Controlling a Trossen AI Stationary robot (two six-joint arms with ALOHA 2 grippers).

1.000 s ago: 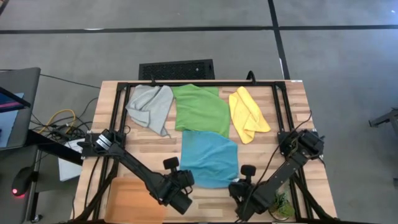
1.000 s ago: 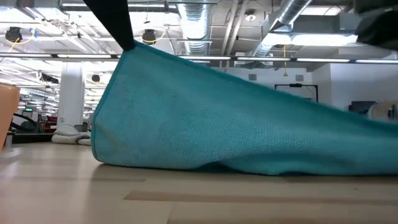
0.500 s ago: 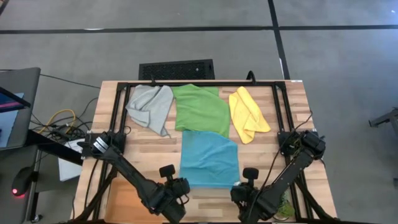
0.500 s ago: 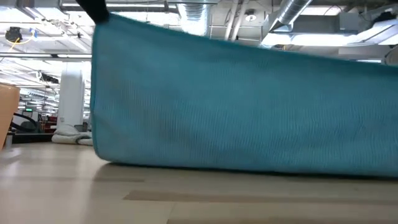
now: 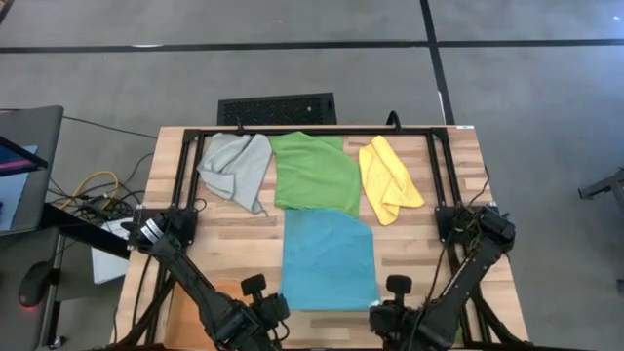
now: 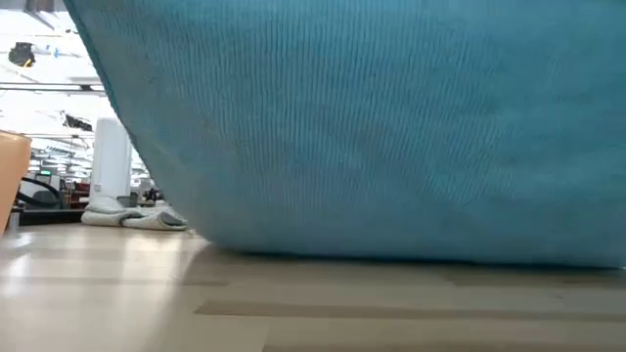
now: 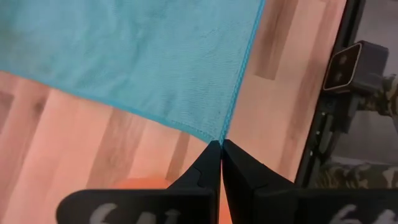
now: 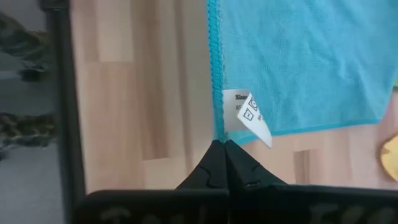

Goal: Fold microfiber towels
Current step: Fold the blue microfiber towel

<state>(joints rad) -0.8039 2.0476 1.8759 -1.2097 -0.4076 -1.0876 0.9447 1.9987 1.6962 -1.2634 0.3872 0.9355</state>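
The teal towel (image 5: 329, 258) lies spread out in the table's near middle, and it fills the low view (image 6: 391, 127). My left gripper (image 5: 277, 308) is shut on its near left corner, and my right gripper (image 5: 378, 310) is shut on its near right corner. The grey towel (image 5: 234, 166), the green towel (image 5: 314, 174) and the yellow towel (image 5: 388, 177) lie crumpled in a row along the far side. The teal towel's far edge touches the green one. My left gripper (image 7: 221, 144) pinches the teal towel's near left corner (image 7: 219, 132) between its fingertips, coming from the table's near side. The cloth runs away from the fingers, spread and smooth. My right gripper (image 8: 221, 143) pinches the near right corner (image 8: 218, 127) between its fingertips, just beside the white label (image 8: 252, 115), coming from the near side. The near edge is held up off the table (image 6: 293, 244); the far part lies on the wood.
An orange tray (image 5: 195, 307) lies at the near left corner, beside my left arm. The black frame rails (image 5: 312, 130) run round the table. Bare wood (image 5: 234, 244) shows left and right of the teal towel.
Both grippers have gone toward the table's near edge, each keeping its corner. The teal towel's near edge has been drawn toward the near edge and lifted. The towel, wrinkled before, now lies stretched out flat and square. Its far edge has stayed by the green towel.
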